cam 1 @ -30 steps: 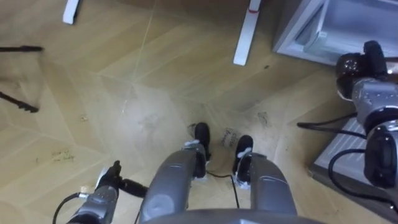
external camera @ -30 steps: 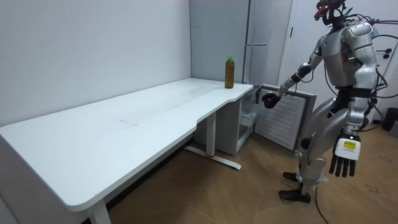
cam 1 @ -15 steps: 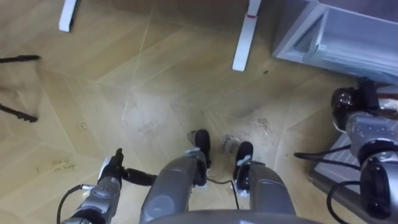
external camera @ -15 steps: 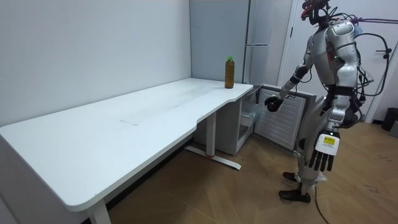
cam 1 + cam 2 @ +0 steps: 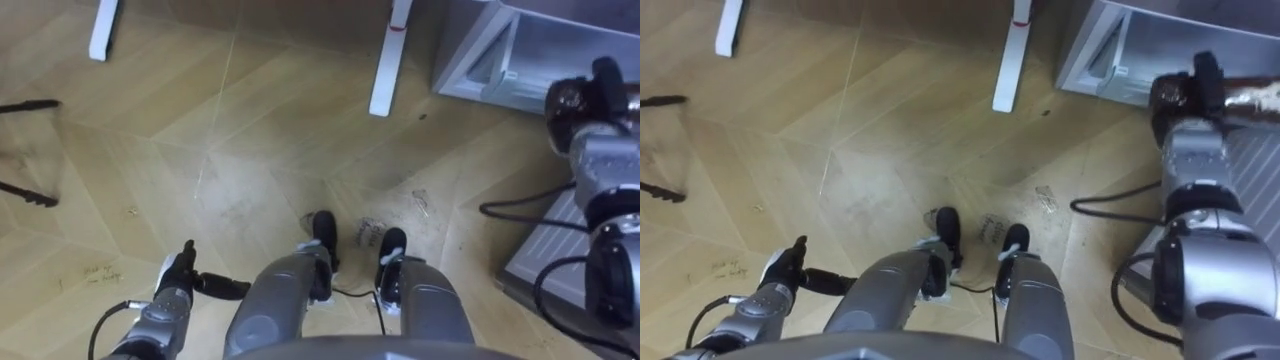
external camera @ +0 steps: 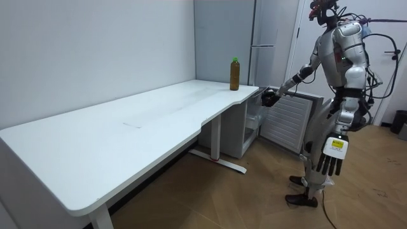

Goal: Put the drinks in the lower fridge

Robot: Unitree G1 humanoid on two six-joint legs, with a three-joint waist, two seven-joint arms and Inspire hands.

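Observation:
A brown drink bottle with a green cap (image 6: 234,74) stands on the far corner of the white table (image 6: 127,127). I stand on the wooden floor before the low fridge (image 6: 253,121), whose door (image 6: 289,121) is swung open. My right hand (image 6: 269,97) is stretched out at the door's top corner, beside the fridge opening (image 5: 560,40). It looks like a dark fist (image 5: 575,100) with the fingers curled, and it holds another brown drink bottle. My left hand (image 6: 331,159) hangs at my side with straight fingers, low on the left in the eye views (image 5: 178,285).
A tall grey fridge unit (image 6: 267,38) rises behind the low one. White table legs (image 5: 385,60) stand on the floor ahead of my feet. The open door (image 5: 560,240) lies to my right. A dark object (image 5: 30,180) sits at the far left.
My right hand has risen and moved towards the fridge opening, after dipping half a second ago. My left arm swung in to my side earlier and has held still since.

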